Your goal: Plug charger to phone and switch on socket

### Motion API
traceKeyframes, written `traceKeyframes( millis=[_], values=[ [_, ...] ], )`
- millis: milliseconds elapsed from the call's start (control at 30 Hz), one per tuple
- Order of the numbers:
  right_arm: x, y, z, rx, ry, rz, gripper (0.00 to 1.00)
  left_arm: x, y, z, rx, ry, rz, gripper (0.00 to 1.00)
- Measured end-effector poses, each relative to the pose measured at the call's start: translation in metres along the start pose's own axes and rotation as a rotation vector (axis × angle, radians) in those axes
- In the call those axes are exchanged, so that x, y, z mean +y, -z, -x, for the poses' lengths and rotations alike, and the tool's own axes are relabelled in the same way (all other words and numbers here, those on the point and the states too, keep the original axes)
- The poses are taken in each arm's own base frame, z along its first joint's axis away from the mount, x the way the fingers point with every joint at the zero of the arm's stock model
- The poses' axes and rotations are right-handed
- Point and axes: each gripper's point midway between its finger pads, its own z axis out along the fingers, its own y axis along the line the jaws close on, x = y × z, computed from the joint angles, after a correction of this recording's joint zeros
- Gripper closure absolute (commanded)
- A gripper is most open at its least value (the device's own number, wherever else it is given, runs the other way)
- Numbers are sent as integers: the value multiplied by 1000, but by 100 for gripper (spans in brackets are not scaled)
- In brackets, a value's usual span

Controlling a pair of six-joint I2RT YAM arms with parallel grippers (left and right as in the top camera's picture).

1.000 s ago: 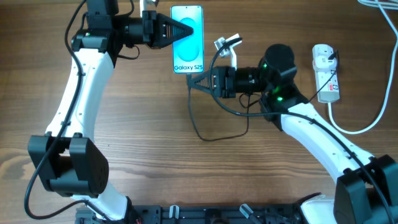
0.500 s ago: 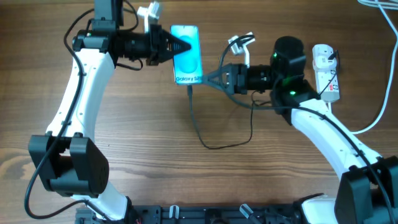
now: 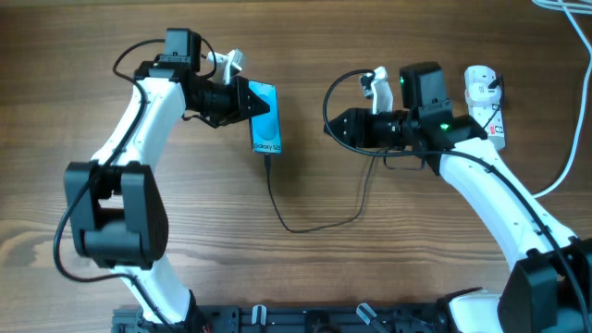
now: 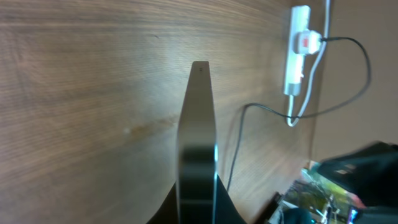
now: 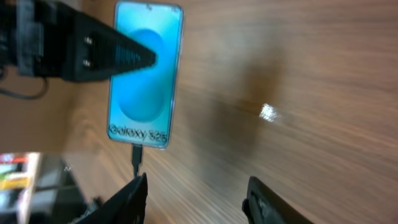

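Left claw [image 3: 252,102]: closed on the phone [image 3: 265,118], one finger across the blue screen and one behind it; the left wrist view shows the phone edge-on between the fingers.
Right claw [image 5: 198,202]: open and empty, fingers about half spread, pointing at the phone from a short way off and touching nothing.
Phone: held tilted, apparently lifted clear of the table [image 3: 185,259], left of centre and well apart from the socket.
Charger [image 3: 287,222]: its plug [image 5: 135,154] sits at the phone's bottom edge and looks pushed in. The thin black cable hangs down, loops across the table and runs back up under the right arm toward the socket.
Socket [image 3: 486,106]: lies flat at the far right of the table, behind the right claw's wrist, with a white cord [image 3: 546,185] trailing off it. The red marking is visible, but whether the switch is on cannot be told.
Step in hand: the plugging looks finished, judging by the seated plug and the empty right claw, so the switch is what remains.
Next move: the right arm is nearer the socket, so it would likely have to swing round, come down over the switch and press it with a fingertip. The left claw would need to keep the phone steady or set it down without tugging the cable.
Risk: a pull on the slack cable could unseat the plug.
Containers: none in view.
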Motion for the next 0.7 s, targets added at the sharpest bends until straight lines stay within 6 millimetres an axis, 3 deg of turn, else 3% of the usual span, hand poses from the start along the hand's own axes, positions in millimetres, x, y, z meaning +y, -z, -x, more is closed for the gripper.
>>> traceKeyframes(
  millis=[133, 333, 533, 700],
  values=[
    [-8, 7, 10, -21, 31, -91, 48, 20, -17, 5, 9, 13, 21, 96],
    [-14, 8, 9, -17, 29, -125, 48, 48, -47, 0, 54, 40, 62, 96],
    [-15, 8, 9, -17, 28, -131, 48, 58, -68, -7, 92, 38, 89, 96],
    [-15, 8, 9, -17, 29, -131, 48, 66, -71, -8, 94, 41, 126, 90]
  ],
)
